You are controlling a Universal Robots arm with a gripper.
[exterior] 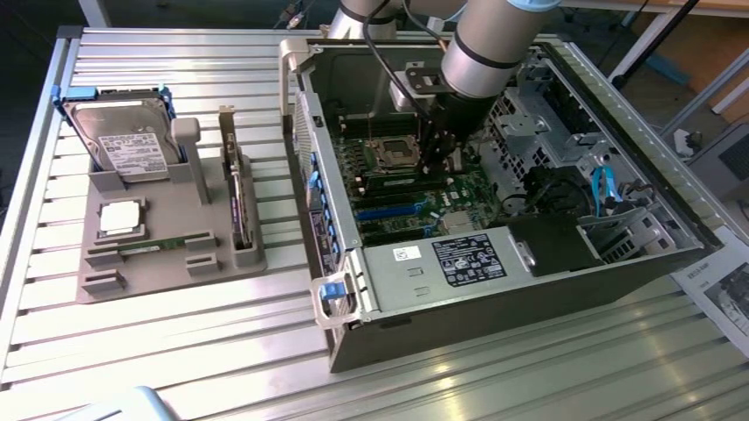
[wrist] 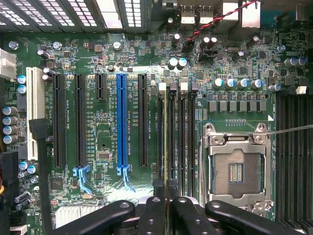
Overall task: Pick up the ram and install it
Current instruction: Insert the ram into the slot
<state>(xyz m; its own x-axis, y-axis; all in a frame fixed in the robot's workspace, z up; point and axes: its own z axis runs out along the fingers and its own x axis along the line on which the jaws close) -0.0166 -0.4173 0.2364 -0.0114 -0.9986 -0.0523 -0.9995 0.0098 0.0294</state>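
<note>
One arm is all I'm driving here. In the exterior view it reaches down from the top of the frame into the open computer case (exterior: 655, 254) at the centre. Its gripper (exterior: 439, 165) is low over the motherboard (exterior: 468, 193). At the exterior view's left a grey parts tray (exterior: 175, 274) sits on the slatted table (exterior: 175, 351), well apart from the gripper. The ram (exterior: 154, 248), a thin green stick, lies flat in a slot near the tray's front edge. Just behind it is the square silver processor chip (exterior: 121, 217). Behind that, in the upper left, a hard drive (exterior: 123, 140) is propped up. An expansion card (exterior: 240, 206) stands on edge along the tray's side nearest the case.

In the wrist view the black fingers (wrist: 154, 215) sit close together, with only a thin slit between them. They hang over the row of memory slots (wrist: 184, 137), which lies between the blue expansion slot (wrist: 122, 122) and the open processor socket (wrist: 237, 171). A pale narrow line runs along the memory slot on the blue slot's side and into that slit. It may be a board seen edge-on, but I can't tell.
</note>
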